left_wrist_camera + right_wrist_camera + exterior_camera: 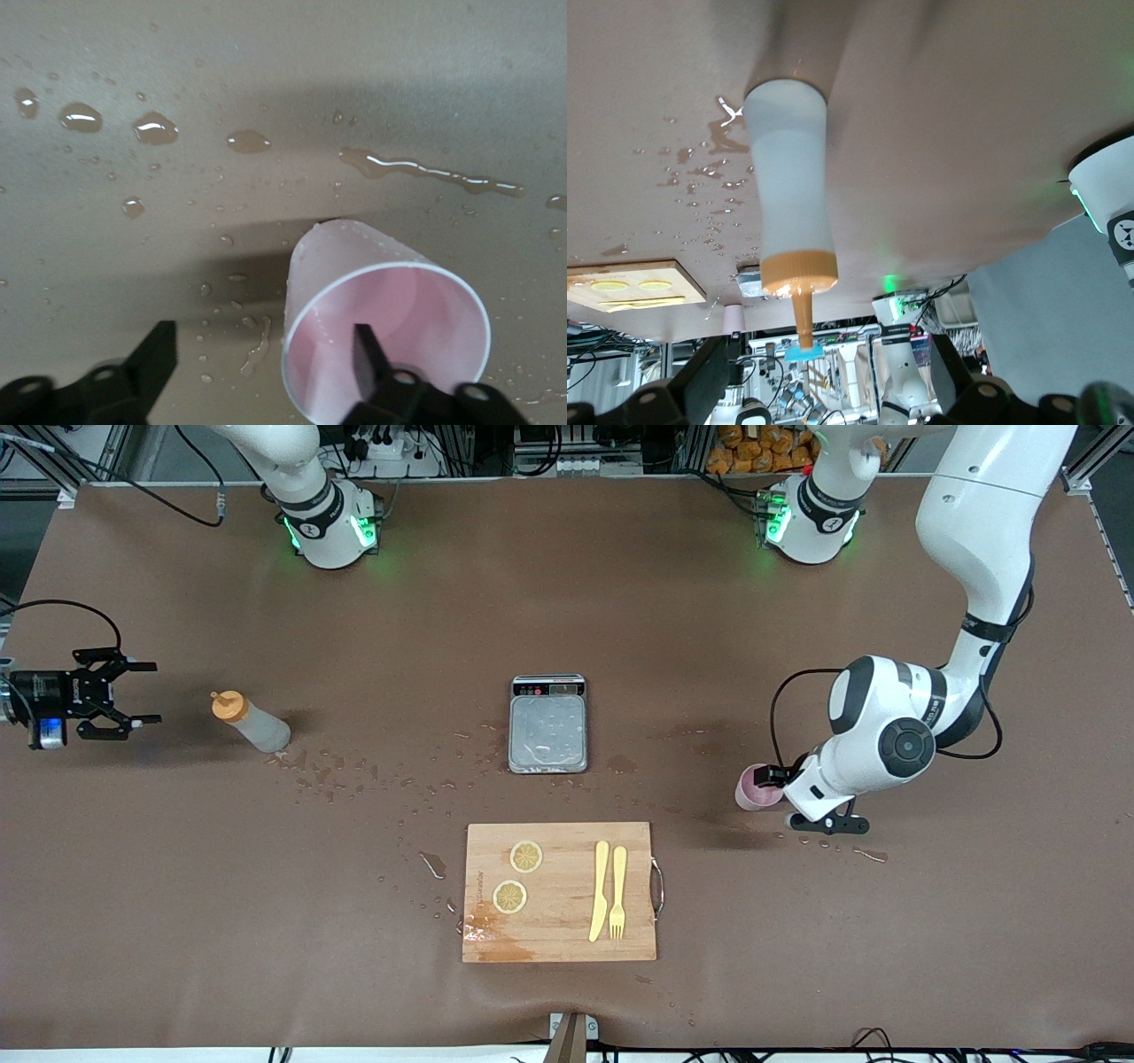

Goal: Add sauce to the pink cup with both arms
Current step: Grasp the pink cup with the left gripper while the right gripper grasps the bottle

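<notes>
Cutting board (560, 892) stained — left end effector (769, 778) spread astride pink cup (756, 789); right end effector (137, 693) spread.

From the front I could see only part of the left gripper (772, 778); the wrist housing covered the rest and part of the pink cup (753, 790). In the left wrist view, the cup's near rim ran off frame. The right arm ran off frame above its gripper (142, 692).

Pale-pink round plastic cup (755, 790); whitish translucent squeeze bottle (251, 723), orange cap; brown bench (177, 886); yellow plastic cutlery (608, 891).
</notes>
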Tool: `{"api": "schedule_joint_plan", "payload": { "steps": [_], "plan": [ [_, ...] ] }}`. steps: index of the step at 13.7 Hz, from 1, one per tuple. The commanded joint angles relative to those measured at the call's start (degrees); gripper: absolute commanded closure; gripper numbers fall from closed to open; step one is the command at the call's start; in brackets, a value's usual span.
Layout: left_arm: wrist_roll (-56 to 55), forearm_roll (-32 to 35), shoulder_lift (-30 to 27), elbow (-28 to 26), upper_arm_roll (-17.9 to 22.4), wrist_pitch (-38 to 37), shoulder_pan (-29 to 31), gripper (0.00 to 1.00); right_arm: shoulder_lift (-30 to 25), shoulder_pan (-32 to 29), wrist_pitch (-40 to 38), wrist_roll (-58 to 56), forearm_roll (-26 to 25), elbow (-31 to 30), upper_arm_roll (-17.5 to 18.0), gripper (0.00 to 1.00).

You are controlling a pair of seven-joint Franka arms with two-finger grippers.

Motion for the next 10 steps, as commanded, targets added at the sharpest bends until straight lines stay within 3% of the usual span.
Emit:
{"api": "schedule_joint_plan", "payload": {
  "steps": [1,2,10],
  "plan": [
    [-0.44,1.38,0.24,-0.28,-0.17,0.53,-0.16,0.96,3.92,-1.98,-0.63,0.31,2.23,0.78,1.1,0.0],
    [-0.44,1.39,0.15,-0.28,-0.17,0.45,-0.16,1.0,5.5,-2.68,-0.54,-0.65,3.28,0.78,1.1,0.0],
    [-0.44,1.39,-2.3,0.16,-0.34,0.01,0.28,1.0,10.79,-2.42,8.06,-6.46,5.4,-1.94,1.19,0.0]
  ]
}}
